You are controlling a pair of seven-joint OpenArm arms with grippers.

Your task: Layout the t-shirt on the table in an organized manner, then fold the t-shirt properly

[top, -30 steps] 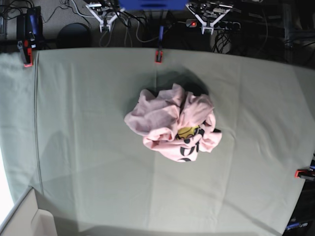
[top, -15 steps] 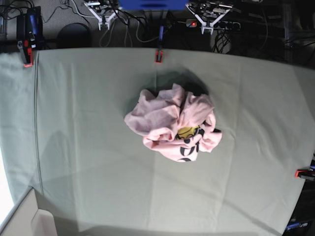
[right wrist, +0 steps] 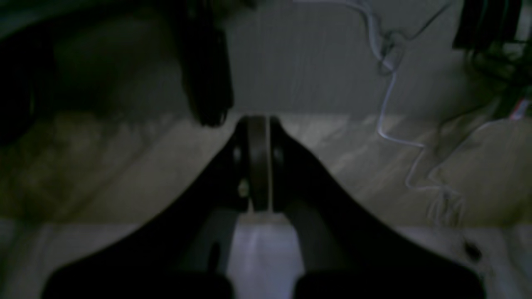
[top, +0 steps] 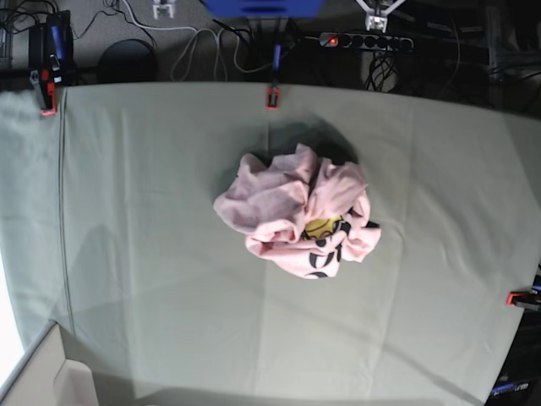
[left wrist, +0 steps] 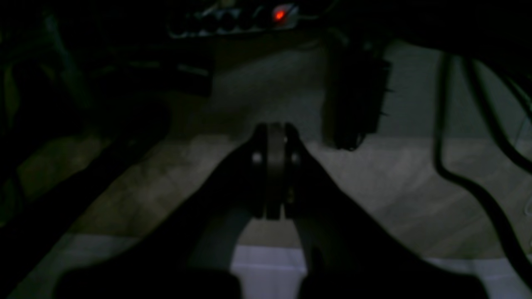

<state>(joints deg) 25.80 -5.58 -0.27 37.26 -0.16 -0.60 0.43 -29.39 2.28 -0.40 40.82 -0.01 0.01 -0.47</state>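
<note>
The light pink t-shirt (top: 296, 211) lies crumpled in a heap near the middle of the table (top: 144, 220), with black lettering and a small yellow graphic showing on its near side. Both grippers sit far behind the table's back edge, well away from the shirt. Only the tips show at the top of the base view: my right gripper (top: 163, 8) on that view's left, my left gripper (top: 378, 10) on its right. In the wrist views, the left gripper (left wrist: 274, 133) and the right gripper (right wrist: 257, 124) are shut with nothing between the jaws, over dim floor and cables.
Red clamps hold the cloth at the back edge (top: 272, 96), back left corner (top: 46, 100) and right edge (top: 522, 298). A power strip (top: 363, 40) with a red light and loose cables lie behind the table. A cardboard box corner (top: 38, 376) sits at bottom left.
Both grippers have drawn back toward the top edge of the base view, so only their tips remain visible. The t-shirt has not moved.
</note>
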